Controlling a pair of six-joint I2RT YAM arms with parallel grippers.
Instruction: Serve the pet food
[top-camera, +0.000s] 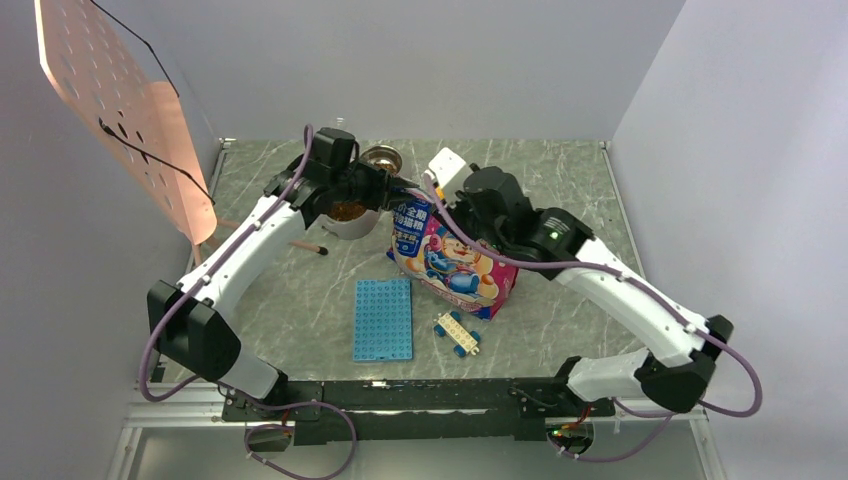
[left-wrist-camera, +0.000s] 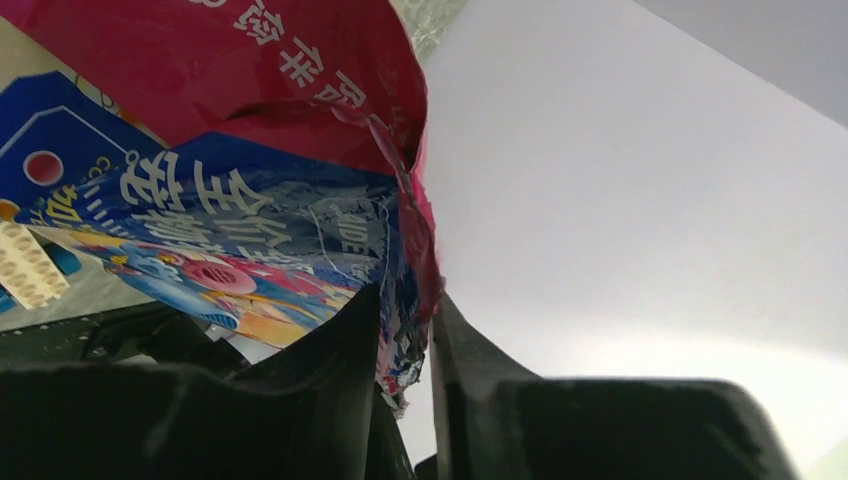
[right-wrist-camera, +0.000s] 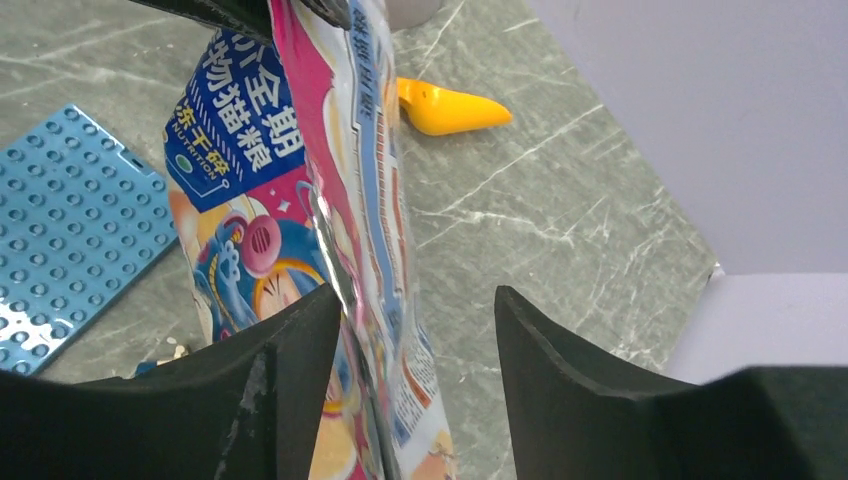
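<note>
The glossy pink, white and blue pet food bag (top-camera: 450, 258) stands upright in the middle of the table. My left gripper (top-camera: 400, 193) is slightly open around the bag's torn top edge (left-wrist-camera: 400, 250), its fingers (left-wrist-camera: 340, 340) on either side of the foil. My right gripper (right-wrist-camera: 418, 300) is open and straddles the bag's side edge (right-wrist-camera: 350, 200), with its left finger (right-wrist-camera: 300, 340) against the foil. The steel double bowl (top-camera: 381, 158) sits behind the bag, and a brown mass shows in its near cup (top-camera: 347, 211). The yellow scoop (right-wrist-camera: 445, 108) lies on the table beyond the bag.
A blue studded baseplate (top-camera: 383, 318) and a blue-and-white brick piece (top-camera: 458, 332) lie in front of the bag. A thin brown-tipped stick (top-camera: 310, 246) lies to the left. A pink perforated panel (top-camera: 120, 100) leans at the far left. White walls enclose the table.
</note>
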